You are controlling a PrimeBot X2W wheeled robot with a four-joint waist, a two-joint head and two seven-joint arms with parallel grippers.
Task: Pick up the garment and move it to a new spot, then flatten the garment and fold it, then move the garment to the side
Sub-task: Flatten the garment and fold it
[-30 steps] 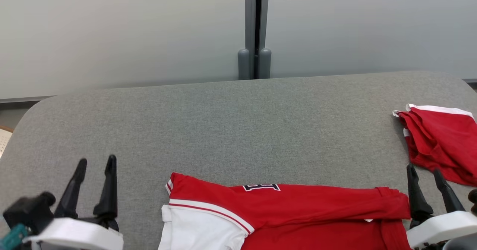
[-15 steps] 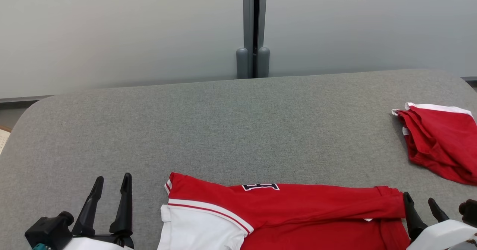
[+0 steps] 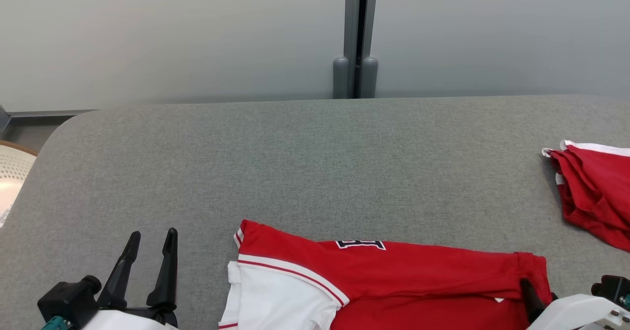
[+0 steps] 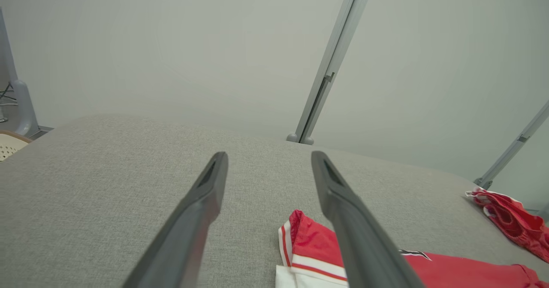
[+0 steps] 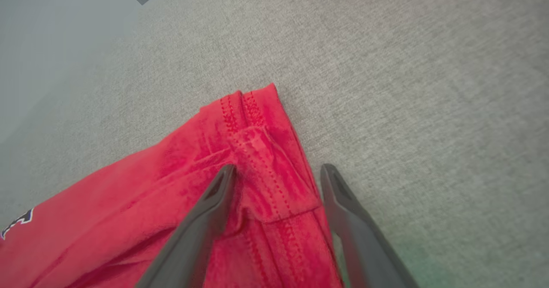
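Head view takes in a wide grey fabric-covered table (image 3: 315, 163), and the garment (image 3: 393, 281), a red shirt with a white, red-striped sleeve (image 3: 280, 300), lies flat along the table's near edge, its lower part cut off by the bottom of the picture. A second red garment (image 3: 595, 197) sits bunched at the far right, well apart from the first. The left gripper (image 3: 150, 251) hovers over bare table just left of the sleeve, jaws spread wide and holding nothing. The right gripper (image 5: 279, 172) is likewise fully parted and empty. In the right wrist view its fingers straddle the garment's hemmed corner (image 5: 257, 120), one above the cloth and the other at its edge, but whether they touch it cannot be told. The likely trouble is in the pinch. The corner shows doubled layers, so closing there may catch only the top fold and let the rest drag or unfold. With the left gripper off the cloth, a one-sided lift would likely bunch the shirt or pull it off the near edge. The only writing is dark, white-edged lettering (image 3: 360, 244) at the garment's far edge, folded under and unreadable.
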